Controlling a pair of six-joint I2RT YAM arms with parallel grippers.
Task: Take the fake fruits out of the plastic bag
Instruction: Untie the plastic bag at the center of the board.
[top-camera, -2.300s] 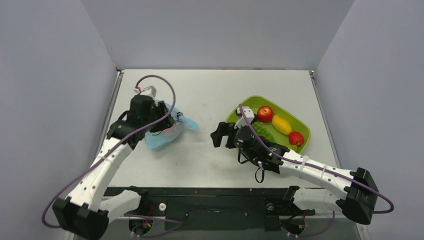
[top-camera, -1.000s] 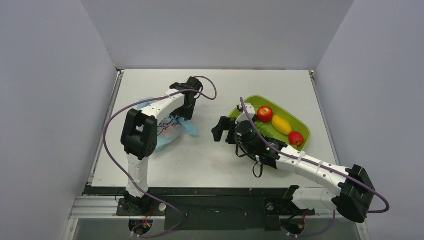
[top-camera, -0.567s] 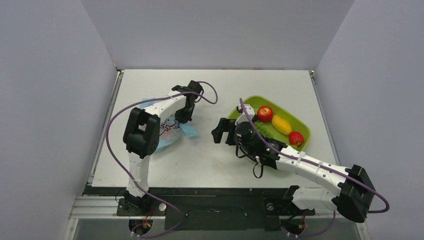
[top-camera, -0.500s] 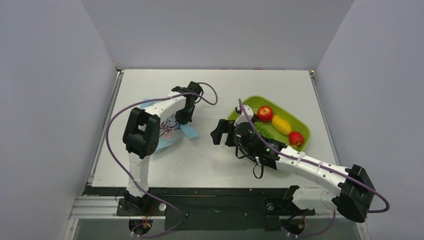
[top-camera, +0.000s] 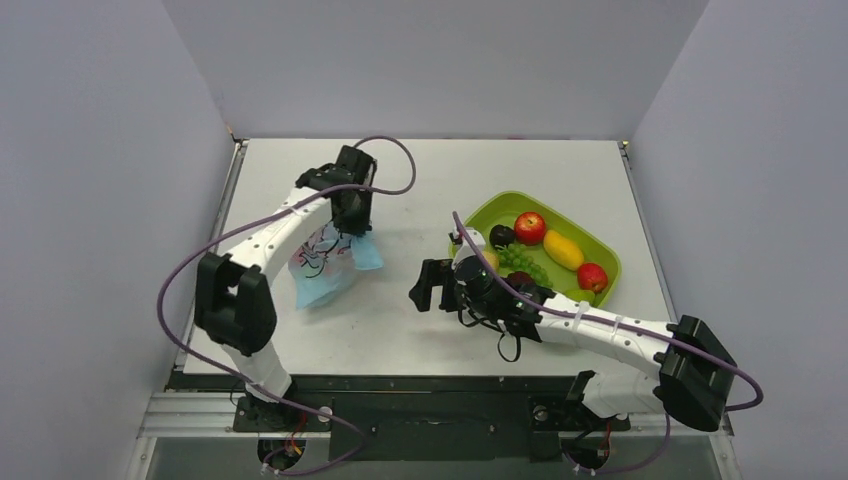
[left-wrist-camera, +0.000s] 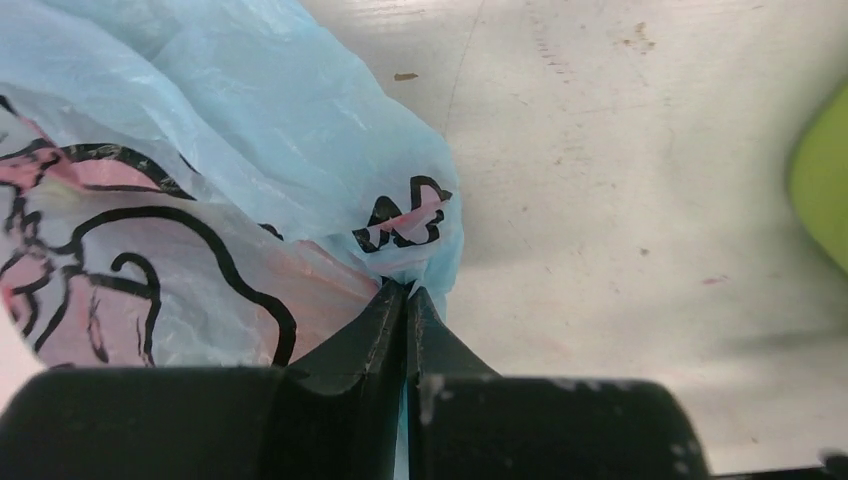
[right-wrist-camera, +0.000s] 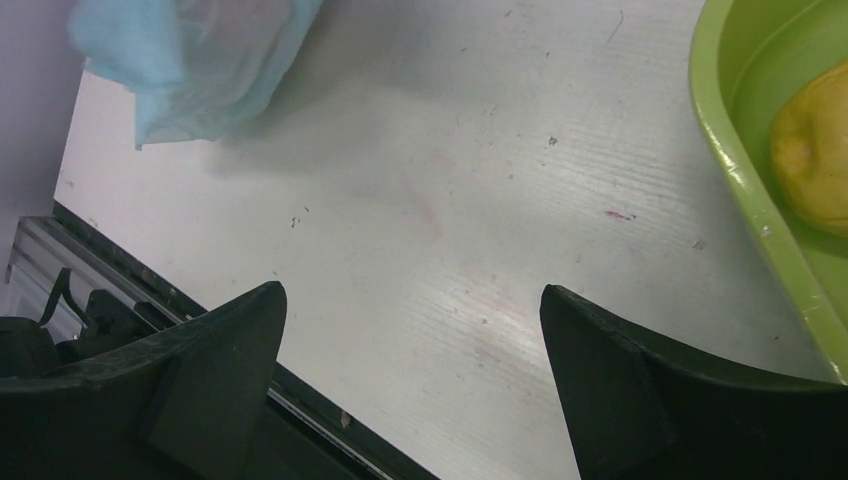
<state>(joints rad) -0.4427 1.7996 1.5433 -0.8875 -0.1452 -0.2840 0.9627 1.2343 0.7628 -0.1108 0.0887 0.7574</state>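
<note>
The light-blue plastic bag with black drawings lies left of centre and trails toward the near left from my left gripper. In the left wrist view that gripper is shut on a bunched fold of the plastic bag. The fake fruits are in the tray; pink print shows through the film. My right gripper hovers open over bare table between bag and tray. In its wrist view the right gripper holds nothing, with the plastic bag at the top left.
A green tray at the right holds a red apple, a yellow mango, green grapes, a dark plum and a red fruit. The tray's rim and a lemon show beside my right fingers.
My left gripper has shut on a fold of the bag and drawn it toward the far left, pulling the bag up. The right arm has shifted slightly nearer and left, still open.
</note>
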